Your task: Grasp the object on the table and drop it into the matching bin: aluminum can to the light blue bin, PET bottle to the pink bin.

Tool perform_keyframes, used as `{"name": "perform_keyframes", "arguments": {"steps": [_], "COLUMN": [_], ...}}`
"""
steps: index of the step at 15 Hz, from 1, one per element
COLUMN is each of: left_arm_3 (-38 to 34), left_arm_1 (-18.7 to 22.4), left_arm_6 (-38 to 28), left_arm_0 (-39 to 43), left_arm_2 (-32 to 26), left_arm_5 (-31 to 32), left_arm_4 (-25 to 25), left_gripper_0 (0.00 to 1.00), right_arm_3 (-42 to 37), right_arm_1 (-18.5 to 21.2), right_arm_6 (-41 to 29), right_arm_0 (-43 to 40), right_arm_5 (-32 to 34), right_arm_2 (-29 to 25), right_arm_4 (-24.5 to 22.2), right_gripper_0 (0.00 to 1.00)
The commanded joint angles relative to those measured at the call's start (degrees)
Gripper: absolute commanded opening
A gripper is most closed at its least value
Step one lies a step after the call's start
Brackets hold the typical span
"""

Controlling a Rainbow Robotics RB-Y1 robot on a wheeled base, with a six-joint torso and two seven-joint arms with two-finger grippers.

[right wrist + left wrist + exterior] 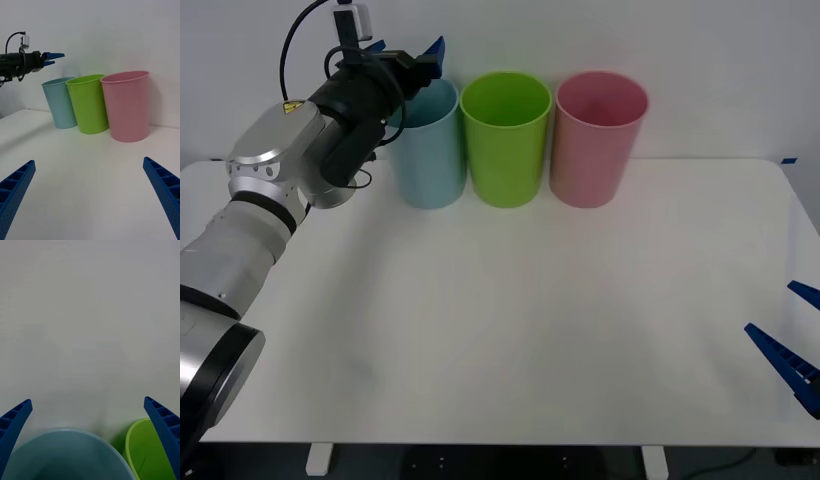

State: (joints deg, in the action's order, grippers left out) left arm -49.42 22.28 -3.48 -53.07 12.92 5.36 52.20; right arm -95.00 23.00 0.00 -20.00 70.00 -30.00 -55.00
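Upper left of the front view: left gripper (412, 55) held above the rim of the light blue bin (427, 150), fingers spread apart, nothing between them. Its wrist view looks down over the blue bin's open mouth (67, 453) with the lime green bin (146, 450) alongside. The can: cannot tell where it is from here; the blue bin's inside is not readable. Three bins in a row at the far edge of the table (510, 320): light blue, lime green, pink bin (596, 135). Right gripper (795, 335) parked low at the frame's right edge, fingers apart.
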Motion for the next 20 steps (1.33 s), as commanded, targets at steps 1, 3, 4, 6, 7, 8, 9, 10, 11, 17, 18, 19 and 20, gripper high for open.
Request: {"name": "perform_keyframes", "arguments": {"steps": [1, 3, 4, 6, 7, 8, 9, 10, 11, 17, 18, 19, 20], "left_arm_3": [-6.5, -10.9, -13.9, -17.9, -19.8, -21.5, -23.9, -25.5, -27.4, -33.0, -33.0, -33.0, -33.0], "left_arm_1": [2.1, 3.7, 5.0, 7.5, 8.7, 10.1, 11.9, 13.2, 14.9, 25.9, 27.1, 27.9, 28.4], "left_arm_6": [-0.3, -0.3, -0.2, -0.2, 0.0, 0.0, 0.0, -0.1, 0.1, 0.7, 0.7, 0.7, 0.6], "left_arm_0": [4.6, 8.0, 10.2, 13.7, 15.4, 16.9, 19.0, 20.6, 22.7, 35.9, 38.5, 40.8, 43.7], "left_arm_2": [0.0, 0.0, 0.0, 0.0, 0.0, 0.0, 0.0, 0.0, -0.2, -5.7, -7.7, -9.9, -13.0], "left_arm_5": [0.1, 0.1, 0.2, 0.7, 0.8, 1.3, 1.8, 2.3, 2.9, 16.5, 20.2, 23.4, 27.3], "left_arm_4": [-1.7, -2.9, -4.4, -6.3, -8.0, -9.1, -10.5, -11.1, -12.7, -18.2, -18.2, -17.8, -16.2], "left_gripper_0": [1.0, 1.0, 1.0, 1.0, 1.0, 1.0, 1.0, 1.0, 1.0, 1.0, 1.0, 1.0, 1.0], "right_arm_3": [0.0, 0.0, 0.0, 0.0, 0.0, 0.0, 0.0, 0.0, 0.0, 0.0, 0.0, 0.0, 0.0], "right_arm_1": [0.0, 0.0, 0.0, 0.0, 0.0, 0.0, 0.0, 0.0, 0.0, 0.0, 0.0, 0.0, 0.0], "right_arm_6": [0.0, 0.0, 0.0, 0.0, 0.0, 0.0, 0.0, 0.0, 0.0, 0.0, 0.0, 0.0, 0.0], "right_arm_0": [0.0, 0.0, 0.0, 0.0, 0.0, 0.0, 0.0, 0.0, 0.0, 0.0, 0.0, 0.0, 0.0], "right_arm_5": [0.0, 0.0, 0.0, 0.0, 0.0, 0.0, 0.0, 0.0, 0.0, 0.0, 0.0, 0.0, 0.0], "right_arm_2": [0.0, 0.0, 0.0, 0.0, 0.0, 0.0, 0.0, 0.0, 0.0, 0.0, 0.0, 0.0, 0.0], "right_arm_4": [0.0, 0.0, 0.0, 0.0, 0.0, 0.0, 0.0, 0.0, 0.0, 0.0, 0.0, 0.0, 0.0], "right_gripper_0": [1.0, 1.0, 1.0, 1.0, 1.0, 1.0, 1.0, 1.0, 1.0, 1.0, 1.0, 1.0, 1.0]}}
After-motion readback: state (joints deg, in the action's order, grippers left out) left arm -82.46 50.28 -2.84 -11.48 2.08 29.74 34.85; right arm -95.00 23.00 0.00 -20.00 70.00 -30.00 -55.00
